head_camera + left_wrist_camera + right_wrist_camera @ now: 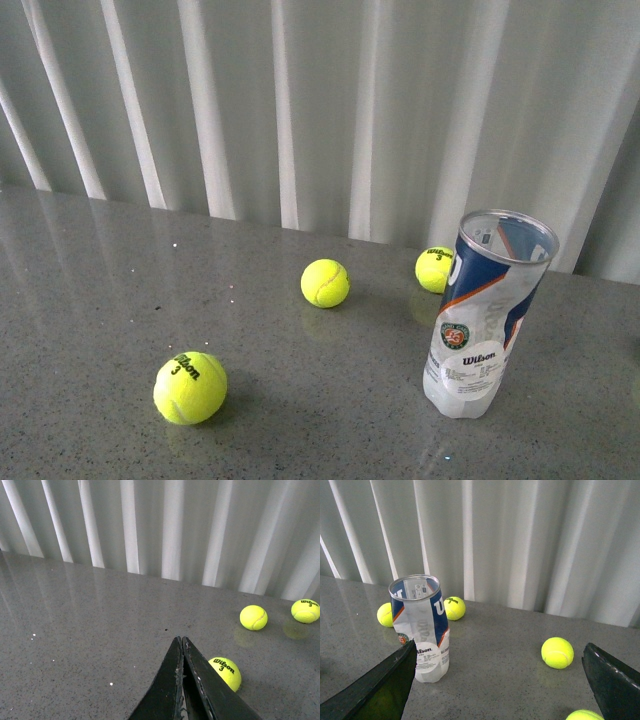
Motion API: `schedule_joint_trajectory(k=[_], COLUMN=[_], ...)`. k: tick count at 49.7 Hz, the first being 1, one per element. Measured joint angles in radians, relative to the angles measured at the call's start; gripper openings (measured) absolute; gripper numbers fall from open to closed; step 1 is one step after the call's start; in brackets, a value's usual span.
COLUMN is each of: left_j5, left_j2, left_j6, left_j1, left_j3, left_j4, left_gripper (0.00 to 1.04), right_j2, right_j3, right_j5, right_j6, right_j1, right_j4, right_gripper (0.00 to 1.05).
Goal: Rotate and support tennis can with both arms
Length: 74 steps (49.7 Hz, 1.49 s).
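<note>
Nearest the front camera, one yellow tennis ball [190,387] is shown at lower left of the frame, its "Wilson 3" print facing up. Two further balls are seen higher up: a plain-faced ball [325,282] near the centre and a printed ball [435,269] right of centre, partly hidden behind the tennis can [488,315]. The can is placed upright at lower right of the front view, open silver rim uppermost, round white sticker turned toward the camera; no ball is seen inside it. All objects rest on a grey speckled tabletop [90,300] backed by a pale pleated curtain [300,100].

Neither arm is visible in the front view. In the left wrist view the left gripper [181,641] is shown at lower centre with its two black fingers pressed together, nothing between them; the can is absent from that view. In the right wrist view the right gripper [499,652] is shown with fingers spread wide at the lower left and lower right corners; the can [420,627] stands at centre left, just behind the lower-left finger [380,682], apparently untouched.

The can is judged to stand free, ungrasped, because neither gripper is at it yet. The wide spread of the right gripper is read as preparation to span the can's body, the left being reserved for support.
</note>
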Motion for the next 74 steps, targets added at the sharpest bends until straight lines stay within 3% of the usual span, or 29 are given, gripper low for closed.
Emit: schedule_joint_trajectory(k=[34, 43, 48, 61, 68, 74], left_j5=[0.0, 0.0, 0.0, 0.0, 0.0, 0.0], left_j2=[-0.21, -0.264, -0.388, -0.433, -0.433, -0.433], left_j6=[-0.003, -0.003, -0.003, -0.003, -0.004, -0.004], left_j1=[0.0, 0.0, 0.0, 0.0, 0.0, 0.0], left_j3=[-0.043, -0.043, -0.043, -0.043, -0.043, -0.043], left_j4=[-0.135, -0.19, -0.349, -0.365, -0.366, -0.366], left_gripper=[0.04, 0.04, 0.04, 0.04, 0.26, 0.54], right_j2=[0.0, 0.0, 0.0, 0.0, 0.0, 0.0], right_j3=[0.0, 0.0, 0.0, 0.0, 0.0, 0.0], right_j5=[0.0, 0.0, 0.0, 0.0, 0.0, 0.0], right_j6=[0.0, 0.0, 0.0, 0.0, 0.0, 0.0], right_j1=[0.0, 0.0, 0.0, 0.0, 0.0, 0.0], right_j4=[0.0, 0.0, 0.0, 0.0, 0.0, 0.0], right_gripper=[0.98, 0.98, 0.98, 0.98, 0.98, 0.98])
